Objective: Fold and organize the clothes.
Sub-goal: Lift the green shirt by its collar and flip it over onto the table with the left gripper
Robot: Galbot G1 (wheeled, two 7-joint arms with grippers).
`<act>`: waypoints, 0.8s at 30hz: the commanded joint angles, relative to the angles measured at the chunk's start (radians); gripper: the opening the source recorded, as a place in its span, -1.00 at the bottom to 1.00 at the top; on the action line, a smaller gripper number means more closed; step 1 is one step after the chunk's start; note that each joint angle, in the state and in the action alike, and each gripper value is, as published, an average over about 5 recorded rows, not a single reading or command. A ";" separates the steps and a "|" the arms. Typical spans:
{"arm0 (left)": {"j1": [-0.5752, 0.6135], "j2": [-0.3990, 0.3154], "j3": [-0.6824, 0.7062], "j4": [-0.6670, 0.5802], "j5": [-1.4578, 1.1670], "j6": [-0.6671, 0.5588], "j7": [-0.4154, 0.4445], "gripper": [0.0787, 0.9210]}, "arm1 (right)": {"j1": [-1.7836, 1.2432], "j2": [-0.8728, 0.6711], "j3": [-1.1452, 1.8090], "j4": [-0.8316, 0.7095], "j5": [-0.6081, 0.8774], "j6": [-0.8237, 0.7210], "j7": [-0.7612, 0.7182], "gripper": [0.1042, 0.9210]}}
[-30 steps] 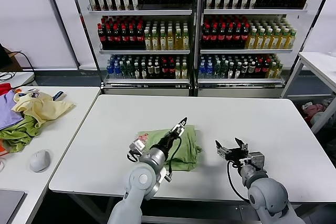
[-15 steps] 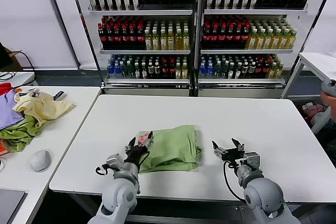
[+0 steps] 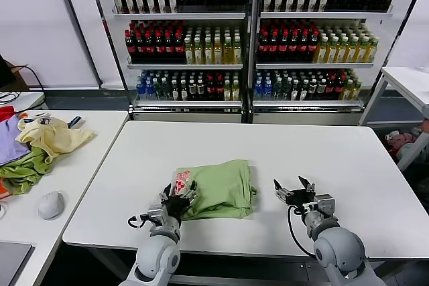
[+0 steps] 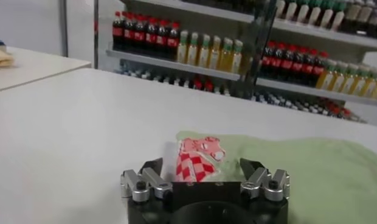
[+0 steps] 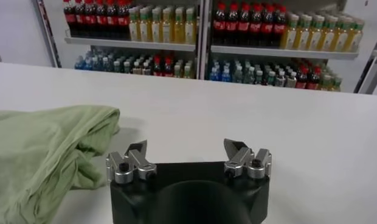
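The shirt (image 3: pixel 220 189) lies folded on the white table (image 3: pixel 268 152), near its front edge, with the red-and-white graphic (image 3: pixel 181 181) at the shirt's left corner. The left gripper (image 3: pixel 178 199) sits low at that corner, fingers apart and holding nothing. The right gripper (image 3: pixel 295 191) rests off the shirt's right side, fingers spread and empty.

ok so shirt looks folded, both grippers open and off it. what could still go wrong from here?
1. The left gripper sits low at the sage-green shirt's printed corner; an open finger could snag the cloth and undo the fold.
2. The edge facing the right gripper is bunched and layered, so the bundle may slump open.
3. The shirt lies toward the white table's near edge; a nudge could drag it closer.
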State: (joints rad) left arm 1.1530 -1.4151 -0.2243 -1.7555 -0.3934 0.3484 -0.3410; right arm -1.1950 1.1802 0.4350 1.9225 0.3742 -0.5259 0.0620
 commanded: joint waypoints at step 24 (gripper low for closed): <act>0.017 0.082 -0.255 -0.159 -0.584 0.025 0.021 -0.91 | -0.010 0.010 -0.001 0.028 -0.009 -0.001 0.004 0.76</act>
State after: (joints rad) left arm 1.1659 -1.3827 -0.3140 -1.8389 -0.6792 0.3775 -0.3291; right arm -1.2049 1.1900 0.4347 1.9460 0.3649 -0.5272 0.0651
